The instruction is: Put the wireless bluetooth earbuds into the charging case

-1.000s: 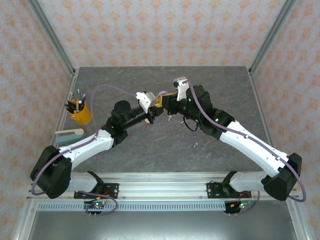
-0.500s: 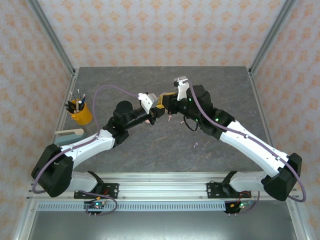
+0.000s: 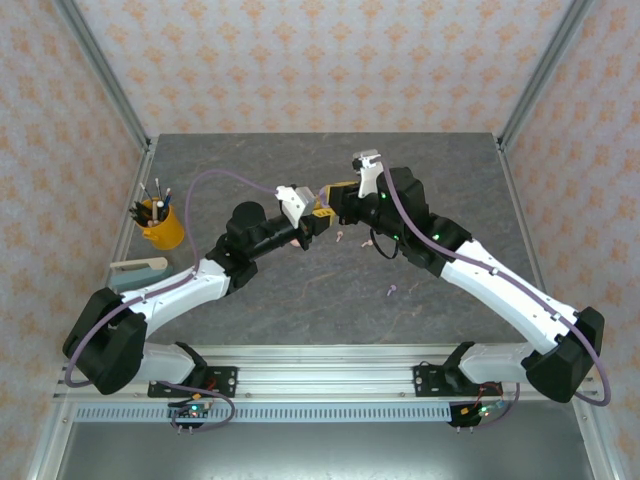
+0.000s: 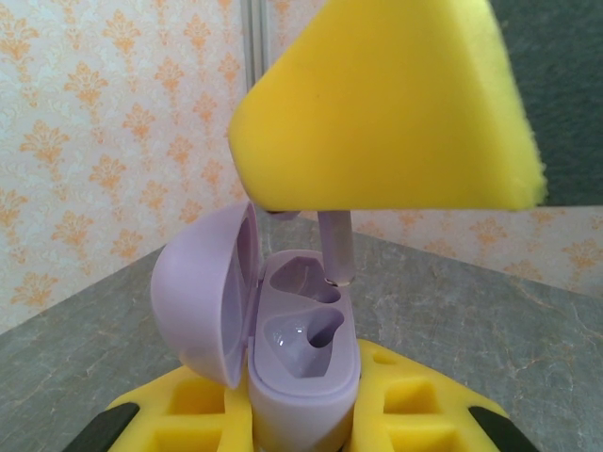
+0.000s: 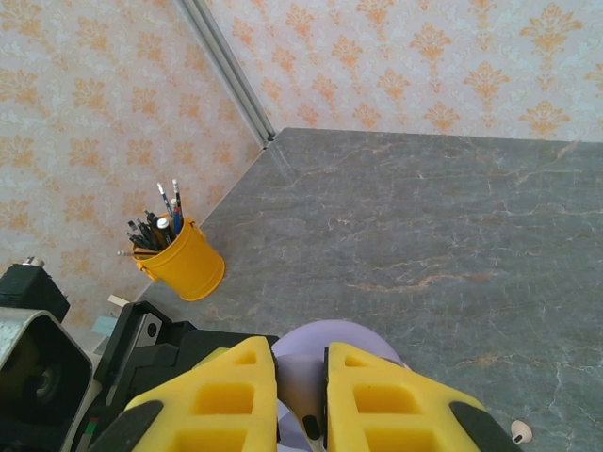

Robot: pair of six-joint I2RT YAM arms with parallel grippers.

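Observation:
My left gripper [image 4: 301, 419] is shut on an open lilac charging case [image 4: 303, 363] and holds it upright, its lid [image 4: 198, 292] swung to the left and both slots bare. Just above the far slot hangs the stem of a lilac earbud [image 4: 336, 247], its tip at the slot's rim. My right gripper [image 5: 301, 400] is shut on that earbud [image 5: 300, 377], over the case's lid [image 5: 363, 337]. Above the table's middle, the left gripper [image 3: 311, 223] and the right gripper [image 3: 326, 207] meet. Loose earbuds lie on the table: two pale pink [image 3: 340, 238] [image 3: 367, 241] and one lilac [image 3: 391, 292].
A yellow cup of pens [image 3: 160, 222] stands at the table's left edge, also in the right wrist view [image 5: 184, 264]. A flat pale object [image 3: 138, 266] lies in front of it. A pale earbud [image 5: 516, 431] lies right of my right fingers.
The left gripper with the case has stayed about where it was, and so has the right gripper. Both grips are unchanged.

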